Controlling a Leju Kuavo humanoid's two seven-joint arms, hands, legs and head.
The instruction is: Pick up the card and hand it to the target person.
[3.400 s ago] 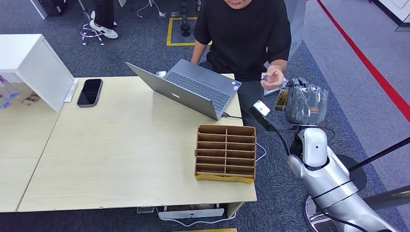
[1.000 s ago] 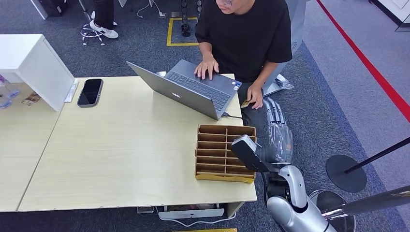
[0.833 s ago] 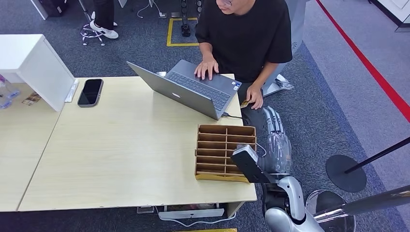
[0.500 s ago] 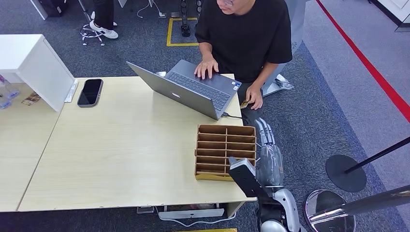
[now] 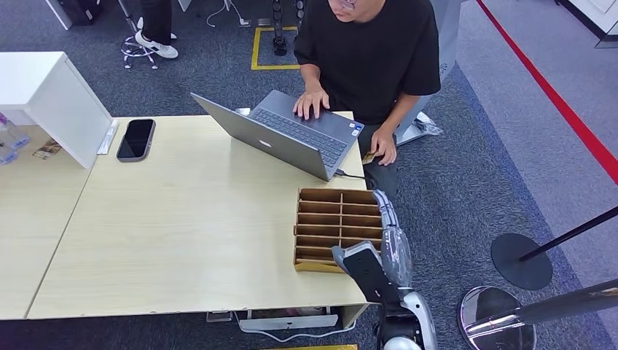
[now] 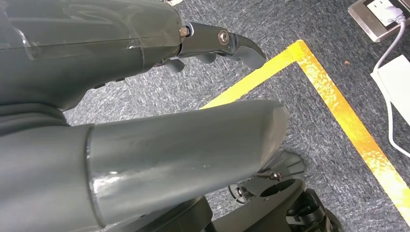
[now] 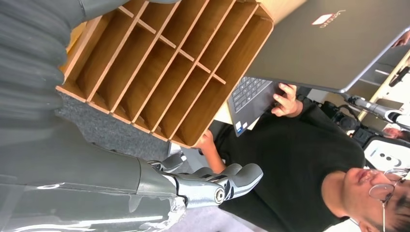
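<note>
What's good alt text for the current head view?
The robot's right hand, empty with fingers extended, hangs beside the table's right edge next to a wooden divider tray. A person in a black shirt sits behind the table, one hand on an open laptop, the other holding the card at their lap. A phone lies at the far left.
</note>
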